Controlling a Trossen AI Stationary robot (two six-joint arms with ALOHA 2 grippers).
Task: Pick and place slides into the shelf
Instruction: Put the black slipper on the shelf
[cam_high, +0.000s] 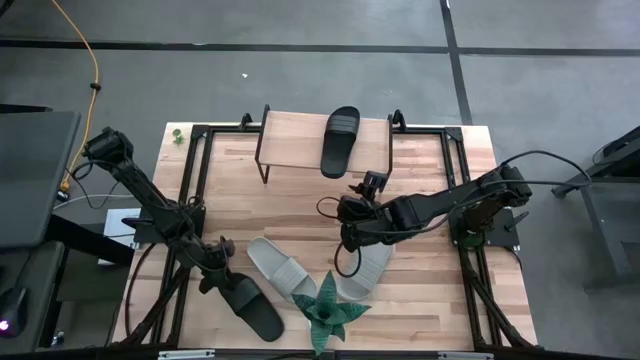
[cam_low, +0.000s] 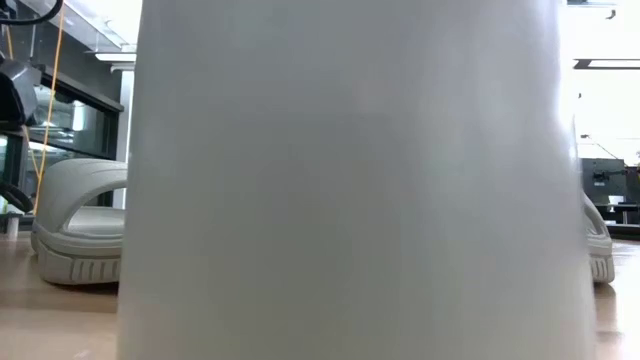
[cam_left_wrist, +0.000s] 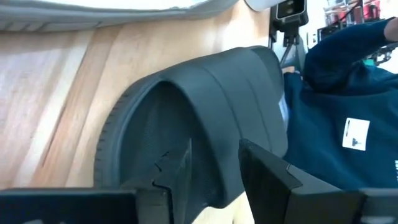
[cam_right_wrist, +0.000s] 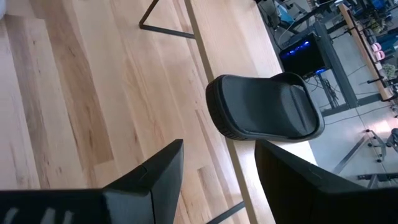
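Observation:
One black slide (cam_high: 340, 140) lies on the shelf (cam_high: 295, 135), its heel end (cam_right_wrist: 264, 112) overhanging the plank's near edge. A second black slide (cam_high: 252, 306) sits near the table's near-left corner, and my left gripper (cam_high: 220, 266) is part open at its strap. Two pale grey slides (cam_high: 283, 268) (cam_high: 368, 268) lie sole-down mid-table. My right gripper (cam_high: 372, 185) hovers open just short of the shelf, above the tabletop, with nothing between its fingers (cam_right_wrist: 163, 163). My left gripper (cam_left_wrist: 214, 155) does not yet hold the black slide by its wide strap (cam_left_wrist: 217, 118). One finger (cam_left_wrist: 177, 171) is under the strap's arch and the other (cam_left_wrist: 264, 177) is outside it. The fingers slant down from the table's left. Whether the sole is off the table cannot be told.
A green spiky plant (cam_high: 330, 312) stands near the near edge, and its pale pot (cam_low: 350, 180) blocks most of the low view. A black frame (cam_high: 200, 135) runs around the table. A person in a blue garment (cam_left_wrist: 336, 112) is beyond the table.

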